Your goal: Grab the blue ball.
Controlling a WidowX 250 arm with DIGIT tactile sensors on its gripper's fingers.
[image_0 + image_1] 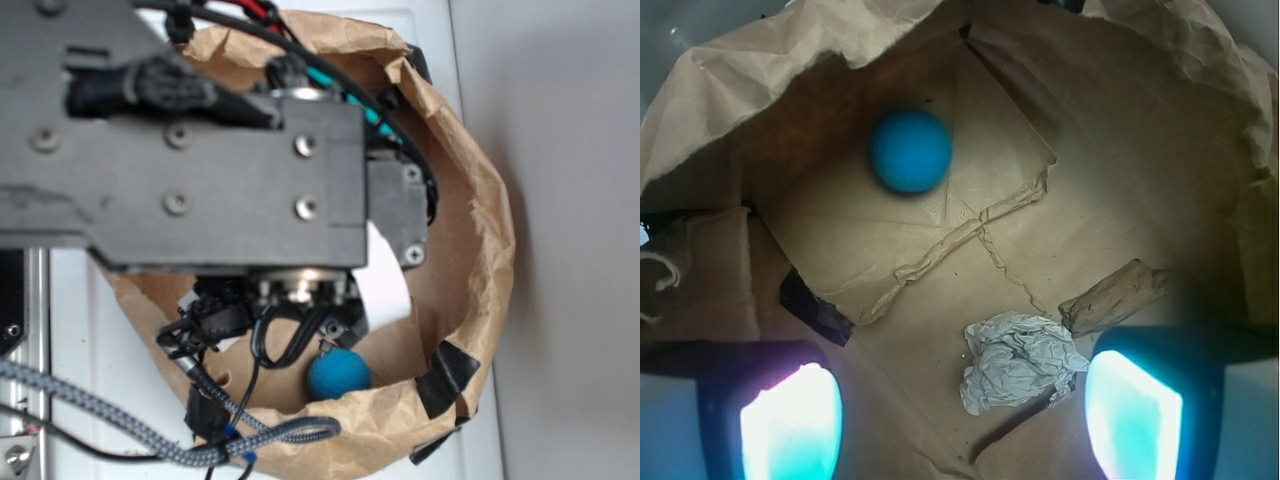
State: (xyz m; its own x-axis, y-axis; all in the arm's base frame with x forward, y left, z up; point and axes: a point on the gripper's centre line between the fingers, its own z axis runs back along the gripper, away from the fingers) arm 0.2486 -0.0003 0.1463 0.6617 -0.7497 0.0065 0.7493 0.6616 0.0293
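Blue ball [911, 150] lies free on the brown paper floor of the paper bag [1140, 180], towards the far side of the floor as the wrist view shows it and close under the bag's crumpled wall; nothing touches it. In the exterior view the same ball [339, 374] sits just inside the lower edge of the bag's rim [480, 210], below the arm's body. Judged step: approach, grasp not yet begun. The pincer [960, 410] hangs over the bag interior, pointing down into it, with its two fingers [790, 420] spread wide apart and glowing cyan at the bottom corners of the wrist view; nothing is held between them. What lies between and just ahead of the fingers is the crumpled white paper wad [1018, 360], with a short brown scrap [1112, 296], wood or rolled paper, I cannot tell which, touching its far right side. A strip of black tape [815, 305] lies on the bag floor near the left finger. The ball is well apart from the pincer, forward and somewhat left of its centre line. Next move, as I judge it: carry the pincer forward over the wad and a little left until the ball sits between the fingers, then descend and close. Risks: catching the wad instead, nudging the ball so it rolls, or snagging the bag wall, which stands close behind the ball. Arm pose: the exterior view shows the dark arm housing [180, 140] reaching across the bag from the left, cables [120, 420] trailing below it, hiding most of the interior.
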